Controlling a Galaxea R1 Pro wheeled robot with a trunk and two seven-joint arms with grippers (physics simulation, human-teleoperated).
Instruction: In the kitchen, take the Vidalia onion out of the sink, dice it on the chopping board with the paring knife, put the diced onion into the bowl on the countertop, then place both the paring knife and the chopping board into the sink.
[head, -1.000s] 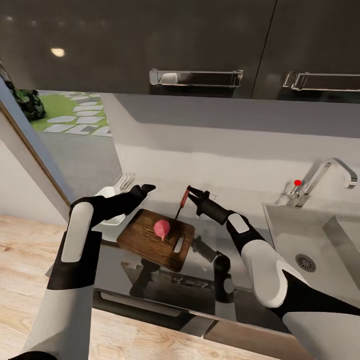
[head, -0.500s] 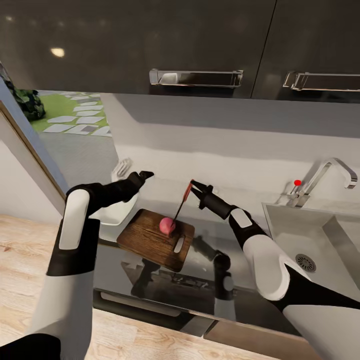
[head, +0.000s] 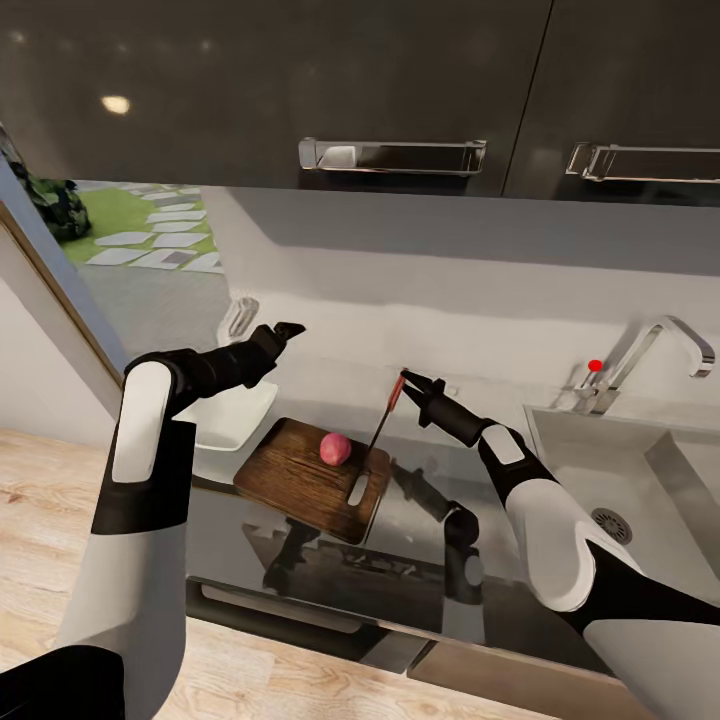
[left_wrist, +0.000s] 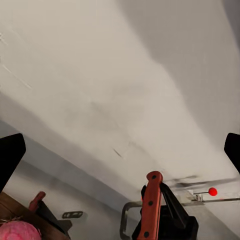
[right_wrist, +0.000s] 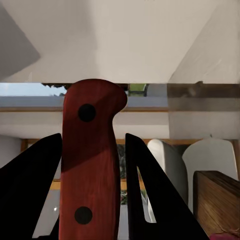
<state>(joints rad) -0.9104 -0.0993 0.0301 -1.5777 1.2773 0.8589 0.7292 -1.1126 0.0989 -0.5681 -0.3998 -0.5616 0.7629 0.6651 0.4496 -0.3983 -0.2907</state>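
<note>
A: Far left, the left end effector (head: 283, 331) hangs up in the air above the worktop (head: 420, 500), fingers spread wide, nothing between them.

B: And under that arm, the white bowl (head: 228, 415) sits on the worktop, just beside the board's left end.

A: Right. Then the chopping board (head: 300, 478), dark brown, lying at an angle with its handle slot toward the right end. The Vidalia onion (head: 335, 449) rests on it, whole, pinkish-red, near the middle of the far edge.

B: Knife now?

A: The paring knife (head: 382, 427) is pinched by its red handle in the right end effector (head: 406, 381), clamped tight. The blade slants down, its tip by the slot, just right of the onion. I can't say whether it touches the board.

B: The right wrist view confirms that grip, a dark finger on each side of the handle.

A: Farthest right, the sink (head: 640, 480), steel basin, with the bent tap (head: 650, 350) and its red knob behind.
</note>
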